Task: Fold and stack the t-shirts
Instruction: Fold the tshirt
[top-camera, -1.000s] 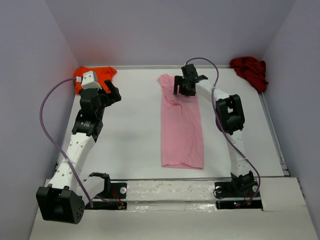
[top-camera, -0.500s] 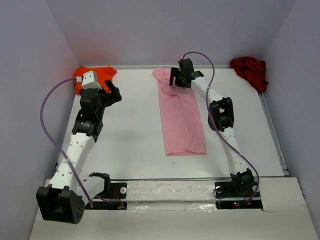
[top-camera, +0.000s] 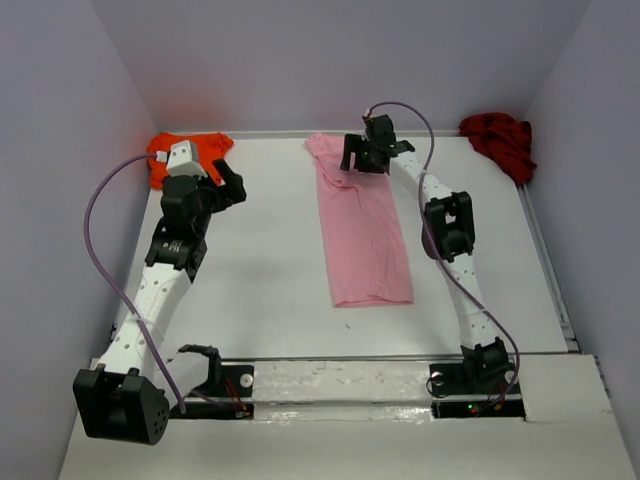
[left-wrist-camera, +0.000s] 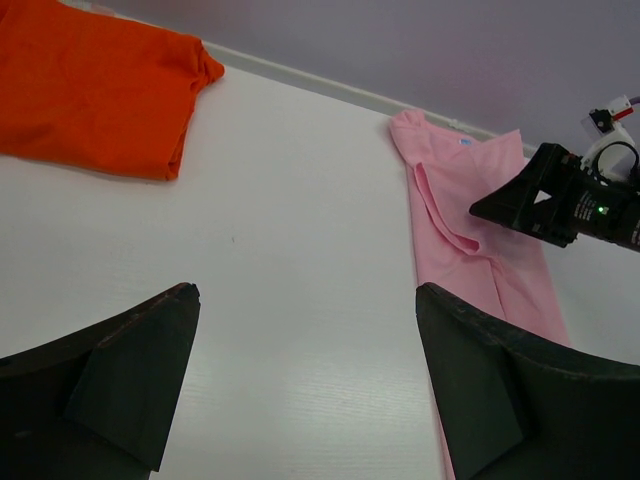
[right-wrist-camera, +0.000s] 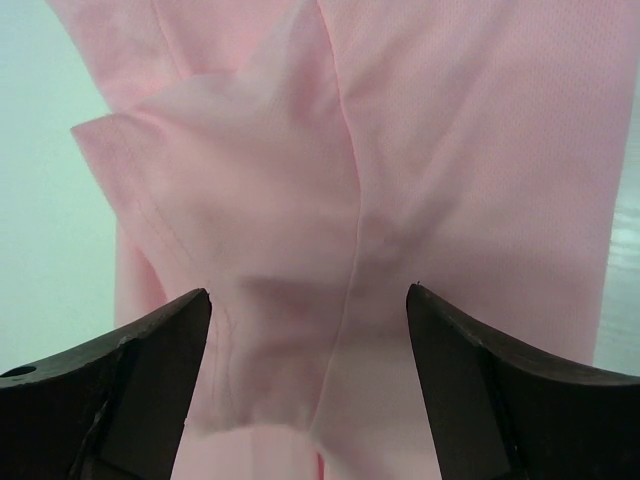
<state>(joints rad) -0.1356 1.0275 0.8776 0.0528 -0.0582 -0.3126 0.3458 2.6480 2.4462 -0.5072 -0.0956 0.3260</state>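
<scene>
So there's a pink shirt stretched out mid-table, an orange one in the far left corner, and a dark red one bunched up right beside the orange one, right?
Not quite. The dark red t-shirt is bunched up in the far right corner, not beside the orange t-shirt; the top external view shows it. The pink t-shirt and the orange one are as you say.

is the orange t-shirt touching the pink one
Apart. The top view shows bare white table between the orange t-shirt and the pink t-shirt.
</scene>
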